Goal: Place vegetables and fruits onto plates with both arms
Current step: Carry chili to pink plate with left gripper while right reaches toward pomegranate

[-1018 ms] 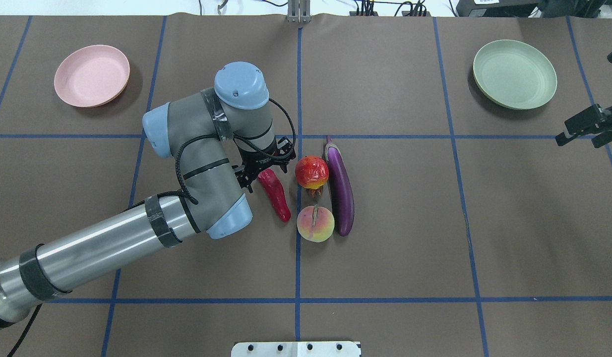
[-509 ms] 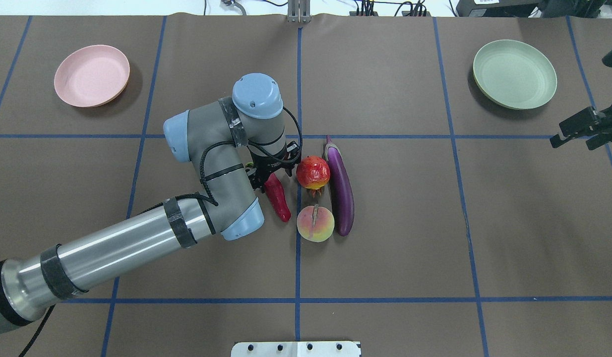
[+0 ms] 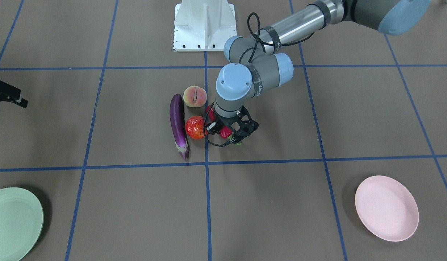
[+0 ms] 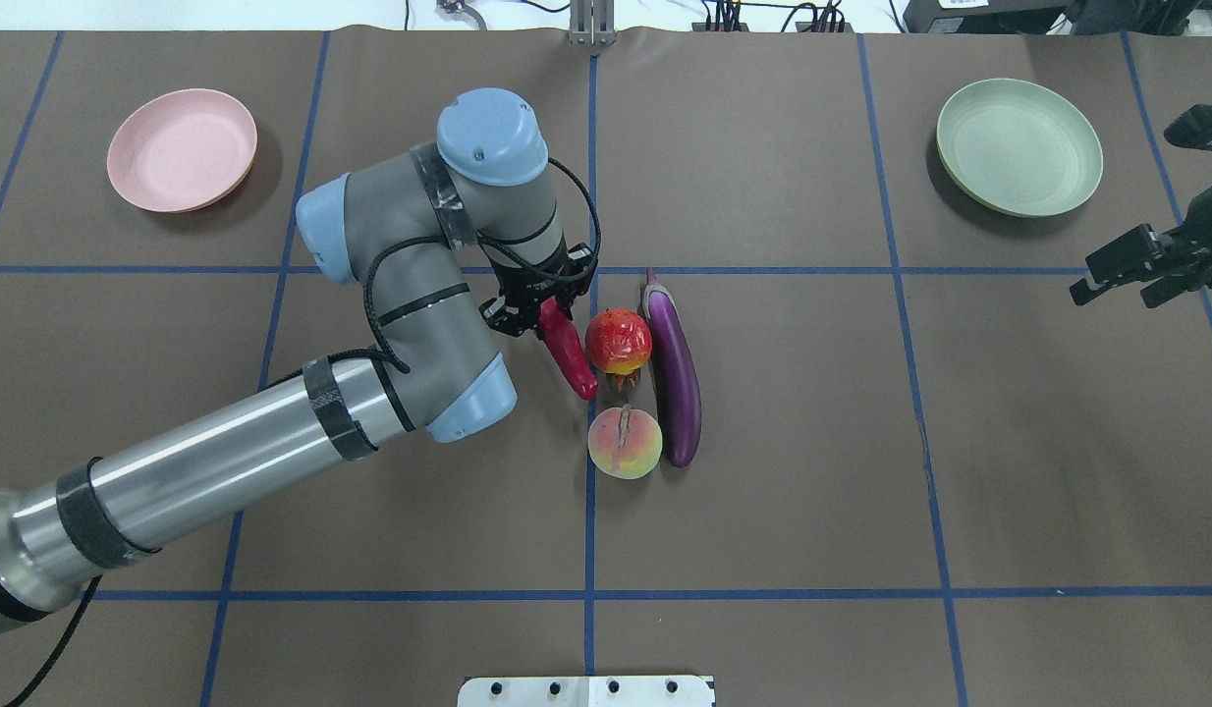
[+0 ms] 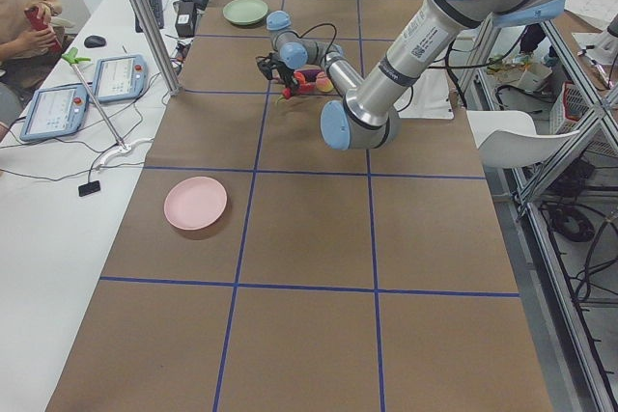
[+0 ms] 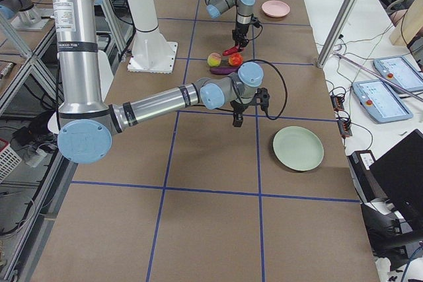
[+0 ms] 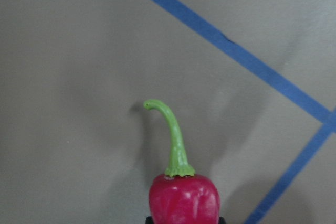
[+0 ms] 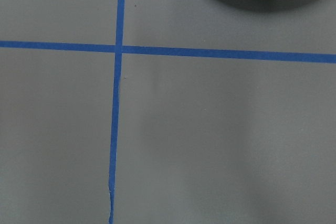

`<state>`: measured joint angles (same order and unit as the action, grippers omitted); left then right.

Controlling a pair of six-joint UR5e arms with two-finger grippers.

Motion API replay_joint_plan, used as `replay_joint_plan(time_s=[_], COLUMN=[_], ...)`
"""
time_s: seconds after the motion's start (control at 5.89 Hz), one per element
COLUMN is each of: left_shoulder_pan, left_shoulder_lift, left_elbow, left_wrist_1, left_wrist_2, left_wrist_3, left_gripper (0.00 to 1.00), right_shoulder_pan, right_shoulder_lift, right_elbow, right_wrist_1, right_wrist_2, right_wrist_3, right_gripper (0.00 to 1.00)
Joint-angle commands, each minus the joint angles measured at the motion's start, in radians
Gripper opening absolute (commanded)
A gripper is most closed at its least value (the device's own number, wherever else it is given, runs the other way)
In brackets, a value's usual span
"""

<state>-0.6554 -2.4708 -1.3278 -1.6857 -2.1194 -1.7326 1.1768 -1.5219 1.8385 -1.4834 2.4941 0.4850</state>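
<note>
Chili (image 4: 567, 358): clamped at the stem end in left gripper (image 4: 542, 316), raised and tilted, tip down toward the robot, just beside pomegranate (image 4: 618, 339); green stem curling out over the sheet (image 4: 812, 442) in the wrist view.
Left gripper: jaws closed on the chili's shoulder.
Pomegranate, peach (image 4: 625, 443), eggplant (image 4: 672, 378): lying on the sheet at centre; eggplant lengthwise along pomegranate and peach, on their right; peach on the robot's side of the pomegranate.
Plates: pink plate (image 4: 182, 149) at far left, green plate (image 4: 1019, 147) at far right, both well apart from the produce.
Right gripper (image 4: 1113, 295): fingers apart, over the sheet near the green plate.
Writing: lettering on left arm (image 5: 415, 41) tube, too small to read.
Surface: brown sheet gridded with blue tape; white base block (image 3: 203, 25) at the robot's edge.
Room: white bench (image 5: 39, 219) alongside with two tablets (image 5: 53, 108), seated operator (image 5: 24, 7), metal frame posts.
Change: half a second ago chili flat on the sheet under a low gripper; now lifted with the wrist. Right gripper shifted slightly inward.
</note>
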Motion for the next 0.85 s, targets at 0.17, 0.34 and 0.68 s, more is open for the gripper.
replay_joint_plan(time_s=[0.17, 0.34, 0.68], left_shoulder_pan=[-0.224, -0.289, -0.413], left_shoulder_lift=[0.065, 0.163, 0.364], left_elbow=[-0.159, -0.247, -0.262], left_wrist_1=[0.011, 0.011, 0.012], left_wrist_2=[-0.221, -0.27, -0.262], left_wrist_3=[0.046, 0.182, 0.615], left_gripper=[0.0, 0.0, 0.0], right_shoulder_pan=[-0.104, -0.197, -0.422], right_shoulder_lift=[0.099, 0.179, 0.265], right_elbow=[-0.007, -0.007, -0.005], right_wrist_1=[0.002, 0.015, 0.093], right_wrist_2=[-0.075, -0.146, -0.301], right_wrist_3=[0.146, 0.303, 0.624], right_gripper=[1.0, 1.0, 1.0])
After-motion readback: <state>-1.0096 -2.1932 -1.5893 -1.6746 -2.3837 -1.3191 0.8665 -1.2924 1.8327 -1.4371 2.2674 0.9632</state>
